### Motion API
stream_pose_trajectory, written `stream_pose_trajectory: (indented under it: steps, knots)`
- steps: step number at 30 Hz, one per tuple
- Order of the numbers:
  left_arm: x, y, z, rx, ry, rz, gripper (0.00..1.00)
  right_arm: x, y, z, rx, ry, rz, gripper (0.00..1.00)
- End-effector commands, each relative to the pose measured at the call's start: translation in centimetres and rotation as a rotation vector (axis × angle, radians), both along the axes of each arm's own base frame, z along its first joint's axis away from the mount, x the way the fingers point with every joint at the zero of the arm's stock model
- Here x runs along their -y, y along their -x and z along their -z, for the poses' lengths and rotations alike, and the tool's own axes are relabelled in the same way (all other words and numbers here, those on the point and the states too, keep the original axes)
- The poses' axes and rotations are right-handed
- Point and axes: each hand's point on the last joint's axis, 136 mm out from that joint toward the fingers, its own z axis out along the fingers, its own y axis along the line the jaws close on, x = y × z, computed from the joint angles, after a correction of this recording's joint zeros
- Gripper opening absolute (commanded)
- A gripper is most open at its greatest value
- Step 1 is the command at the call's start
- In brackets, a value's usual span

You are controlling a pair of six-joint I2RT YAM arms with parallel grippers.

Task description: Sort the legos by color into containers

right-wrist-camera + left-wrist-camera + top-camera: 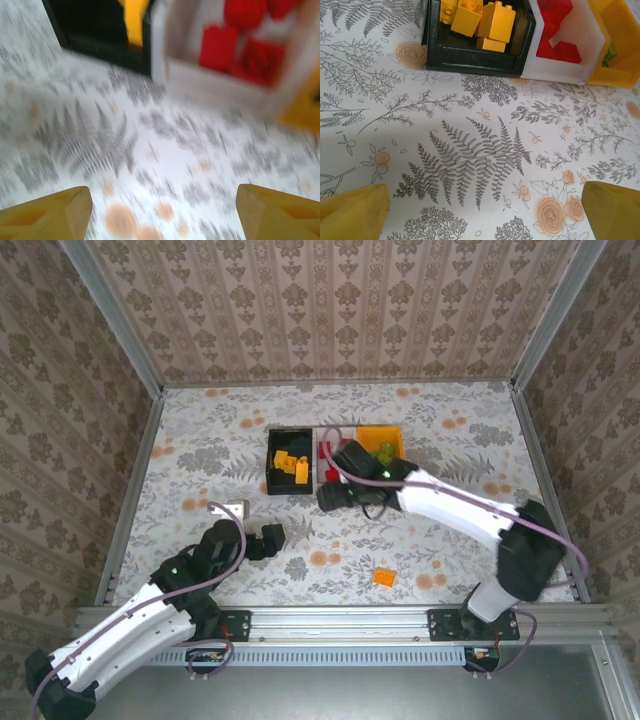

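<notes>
1. Loose orange plastic brick (384, 577): lies alone on the floral-patterned worktop (200, 440), close to the front edge and well apart from every bin. It looks like the last piece left to sort.
2. Left end effector (482, 212): spread as wide as it goes, with nothing between the fingers. It hovers well above bare worktop, short of the bins.
3. Right end effector (333, 497): just in front of where the black and white bins meet. Its fingers are well apart and empty. Its wrist view is blurred.
4. Black rectangular plastic bin (272, 462): holds orange bricks (495, 20).
5. White rectangular plastic bin (580, 40): set against the black bin's right side, holds red bricks (560, 30).
6. Orange rectangular plastic bin (380, 432): rightmost, holds light green bricks (385, 452).

Hazards, as judged:
- The loose brick matches the orange bin in colour, but its fellows are in the black bin, so a mis-sort is likely.
- A small brick may skid away from a closing pinch.
- The bins stand tight together, so a low approach could nudge them or drop the brick over the shared wall.
</notes>
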Motion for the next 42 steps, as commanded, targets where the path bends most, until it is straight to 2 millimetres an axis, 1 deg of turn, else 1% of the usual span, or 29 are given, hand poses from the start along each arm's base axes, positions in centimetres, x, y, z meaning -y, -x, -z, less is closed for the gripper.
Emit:
stream_pose_trajectory:
  steps: [1, 3, 6, 9, 11, 15, 20, 21, 22, 24, 30, 34, 36, 37, 39, 42]
  knots:
    - [0.0, -0.6, 0.3, 0.009, 0.014, -0.021, 1.00, 4.7, 5.5, 4.3, -0.123, 0.128, 0.030, 0.78]
    - [0.1, -0.7, 0.6, 0.002, 0.012, -0.022, 1.00, 7.0, 8.7, 6.1, -0.182, 0.165, 0.034, 0.78]
    - [0.3, -0.8, 1.2, -0.013, 0.012, -0.022, 1.00, 9.0, 12.2, 8.2, -0.243, 0.207, 0.039, 0.79]
    - [0.5, -0.9, 1.8, -0.030, 0.015, -0.025, 1.00, 9.5, 13.8, 9.5, -0.273, 0.230, 0.029, 0.81]
    - [0.5, -0.9, 2.1, -0.038, 0.014, -0.024, 1.00, 9.3, 14.2, 10.2, -0.287, 0.245, 0.026, 0.90]
    - [0.4, -0.8, 2.4, -0.048, 0.009, -0.026, 1.00, 8.5, 14.0, 11.3, -0.293, 0.235, 0.029, 0.90]
    - [0.1, -0.7, 2.6, -0.055, 0.010, -0.035, 1.00, 7.4, 13.8, 11.9, -0.298, 0.227, 0.015, 0.87]
    - [0.0, -0.7, 2.7, -0.056, 0.010, -0.036, 1.00, 7.4, 13.8, 11.9, -0.294, 0.234, 0.015, 0.86]
    - [0.0, -0.6, 2.7, -0.057, 0.011, -0.038, 1.00, 7.8, 13.9, 12.5, -0.307, 0.266, 0.017, 0.84]
    - [0.0, -0.7, 2.7, -0.056, 0.018, -0.035, 1.00, 8.1, 14.0, 12.7, -0.310, 0.284, 0.019, 0.81]
    - [0.1, -0.7, 2.7, -0.057, 0.026, -0.036, 1.00, 8.2, 14.2, 12.7, -0.312, 0.292, 0.013, 0.69]
    - [0.0, -0.7, 2.6, -0.059, 0.029, -0.038, 1.00, 7.8, 13.9, 12.0, -0.295, 0.274, 0.004, 0.57]
    - [0.0, -0.7, 2.7, -0.060, 0.026, -0.040, 1.00, 7.5, 13.8, 11.7, -0.292, 0.263, -0.001, 0.53]
    - [0.0, -0.7, 2.7, -0.061, 0.025, -0.040, 1.00, 7.1, 13.5, 10.7, -0.271, 0.233, -0.005, 0.51]
    - [-0.1, -0.7, 2.5, -0.059, 0.027, -0.041, 1.00, 6.5, 13.1, 9.6, -0.251, 0.206, -0.015, 0.49]
    - [-0.2, -0.7, 2.5, -0.060, 0.023, -0.045, 1.00, 5.4, 12.1, 7.4, -0.202, 0.173, -0.033, 0.46]
